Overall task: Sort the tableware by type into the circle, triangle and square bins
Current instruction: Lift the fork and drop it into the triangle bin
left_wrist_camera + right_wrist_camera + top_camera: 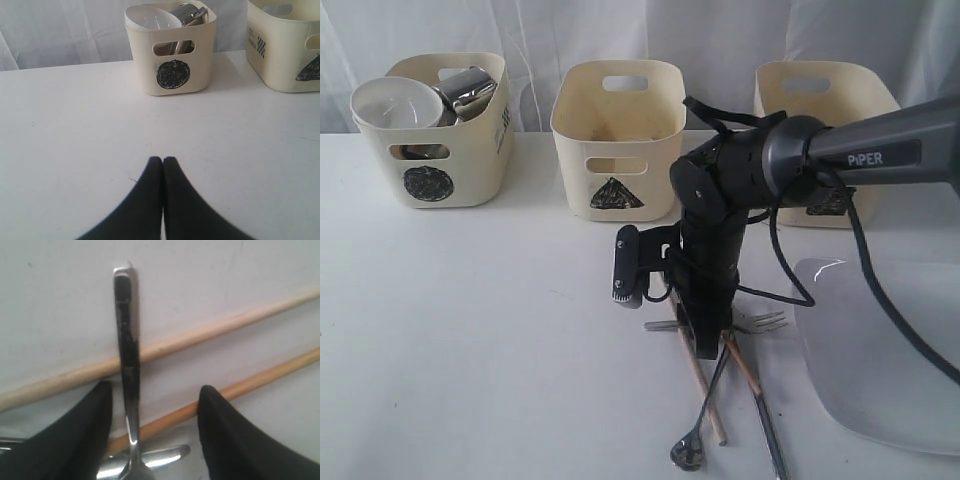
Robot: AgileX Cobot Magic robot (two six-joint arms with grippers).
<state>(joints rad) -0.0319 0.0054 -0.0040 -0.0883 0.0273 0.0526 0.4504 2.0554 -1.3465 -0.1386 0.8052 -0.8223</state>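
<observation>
My right gripper (705, 343) is open, pointing down into the cutlery pile on the table. Its fingers (100, 410) straddle the steel fork's handle (126, 330), which lies across two wooden chopsticks (200, 335). The fork (767, 322), spoon (688, 452), knife (769, 425) and chopsticks (706, 398) overlap near the front edge. The white plate (885, 350) lies to their right. The circle bin (430, 150) holds a white bowl (392, 105) and a steel mug (470, 90). My left gripper (163, 161) is shut on nothing above bare table, facing the circle bin (172, 75).
The triangle bin (617, 140) stands at the back middle and the square bin (820, 100) at the back right, partly behind my right arm. A black cable hangs from that arm over the plate's edge. A white curtain closes the back.
</observation>
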